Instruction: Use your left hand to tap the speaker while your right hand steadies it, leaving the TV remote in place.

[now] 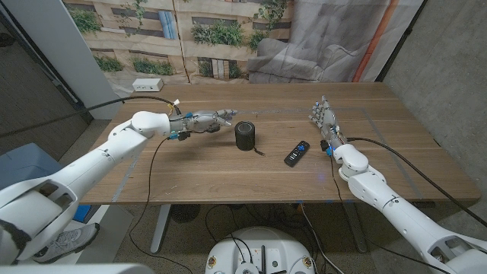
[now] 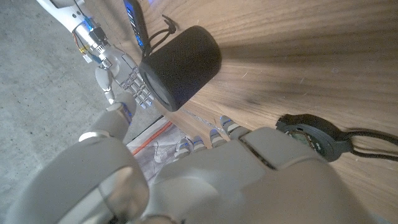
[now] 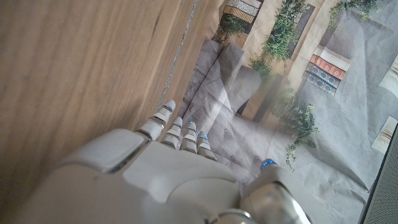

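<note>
A black cylindrical speaker (image 1: pixel 245 137) stands upright near the table's middle. In the left wrist view the speaker (image 2: pixel 180 65) looms close ahead. My left hand (image 1: pixel 205 120) hovers just left of it, fingers stretched toward it, with a small gap and nothing held. My left hand's own back (image 2: pixel 249 174) shows in its wrist view. The black TV remote (image 1: pixel 298 152) lies right of the speaker, and its end (image 2: pixel 135 22) shows past the speaker. My right hand (image 1: pixel 323 118) stands beyond the remote, fingers spread and empty, apart from the speaker. The same right hand (image 3: pixel 174 168) points along the wood.
A thin black cable (image 1: pixel 152 164) runs from my left wrist over the table's near edge. The speaker's short strap (image 1: pixel 261 152) lies on the wood. A white box (image 1: pixel 148 85) sits at the table's far left corner. A printed backdrop (image 1: pixel 228 30) hangs at the back.
</note>
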Available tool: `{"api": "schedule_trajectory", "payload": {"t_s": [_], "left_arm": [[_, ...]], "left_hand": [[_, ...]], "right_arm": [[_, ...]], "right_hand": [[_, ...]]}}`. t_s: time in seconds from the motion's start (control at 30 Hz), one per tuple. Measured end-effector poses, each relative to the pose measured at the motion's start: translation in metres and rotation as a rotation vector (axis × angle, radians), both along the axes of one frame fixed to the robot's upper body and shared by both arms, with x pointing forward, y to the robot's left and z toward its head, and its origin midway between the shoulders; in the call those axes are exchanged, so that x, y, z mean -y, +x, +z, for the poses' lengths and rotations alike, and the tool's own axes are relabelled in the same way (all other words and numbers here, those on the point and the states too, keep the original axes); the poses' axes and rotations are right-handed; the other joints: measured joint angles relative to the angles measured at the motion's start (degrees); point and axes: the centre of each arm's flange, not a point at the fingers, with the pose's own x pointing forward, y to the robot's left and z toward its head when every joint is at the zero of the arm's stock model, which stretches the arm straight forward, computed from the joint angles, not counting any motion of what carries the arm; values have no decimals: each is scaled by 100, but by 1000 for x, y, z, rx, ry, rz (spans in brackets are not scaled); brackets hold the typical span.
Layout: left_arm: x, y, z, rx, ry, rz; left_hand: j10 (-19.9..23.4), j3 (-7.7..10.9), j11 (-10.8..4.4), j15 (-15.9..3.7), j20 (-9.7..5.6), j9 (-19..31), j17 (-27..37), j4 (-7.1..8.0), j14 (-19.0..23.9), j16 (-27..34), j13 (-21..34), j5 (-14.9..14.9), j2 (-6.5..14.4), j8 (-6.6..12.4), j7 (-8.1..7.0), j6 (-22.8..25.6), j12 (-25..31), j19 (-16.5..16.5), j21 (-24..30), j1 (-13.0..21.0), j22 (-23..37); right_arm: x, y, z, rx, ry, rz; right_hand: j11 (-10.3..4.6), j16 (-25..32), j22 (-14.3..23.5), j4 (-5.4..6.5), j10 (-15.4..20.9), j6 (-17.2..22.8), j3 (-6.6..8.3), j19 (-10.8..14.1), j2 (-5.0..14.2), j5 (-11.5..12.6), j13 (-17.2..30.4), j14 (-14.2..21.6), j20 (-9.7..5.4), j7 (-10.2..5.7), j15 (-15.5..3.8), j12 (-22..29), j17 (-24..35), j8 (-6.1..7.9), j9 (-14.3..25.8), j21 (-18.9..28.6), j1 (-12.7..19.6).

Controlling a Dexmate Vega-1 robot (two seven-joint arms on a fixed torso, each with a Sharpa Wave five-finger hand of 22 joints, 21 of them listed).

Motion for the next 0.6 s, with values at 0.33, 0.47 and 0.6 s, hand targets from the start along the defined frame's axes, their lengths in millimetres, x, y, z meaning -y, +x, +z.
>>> {"api": "schedule_trajectory", "payload": {"t_s": [0.33, 0.47, 0.6], "left_arm": [[2, 1, 9, 3, 174, -17], [5, 2, 16, 12, 221, -25], [8, 5, 20, 23, 278, -35]], "left_hand": [[-9, 46, 53, 0, -5, 0, 0, 1, 1, 0, 0, 44, -168, -39, 32, -32, 0, -298, -21, 227, 0], [-40, 46, 84, 0, 13, 0, 0, 1, 1, 0, 0, 44, -189, -39, 55, -50, 0, -376, -21, 248, 0], [-18, 46, 106, 20, 6, -1, -1, 1, -19, 0, -1, 44, -212, -39, 95, -30, 0, -465, -21, 331, 0]], "right_arm": [[-2, -3, -4, 1, 8, -9], [-2, -4, -5, 2, 10, -13], [-2, -5, -7, 1, 13, -16]], "right_hand": [[-32, 23, 0, 0, -32, -20, 0, -41, 0, 0, 0, 0, 41, 21, 0, 0, 0, 0, -1, 0, 0], [-32, 23, 0, 0, -32, -20, 0, -41, 0, 0, 0, 0, 40, 21, 0, 0, 1, 0, -1, 0, 0], [-32, 23, 0, 0, -32, -20, 0, -40, 0, 0, 0, 0, 40, 21, 0, 0, -24, 0, -1, 0, 0]]}}
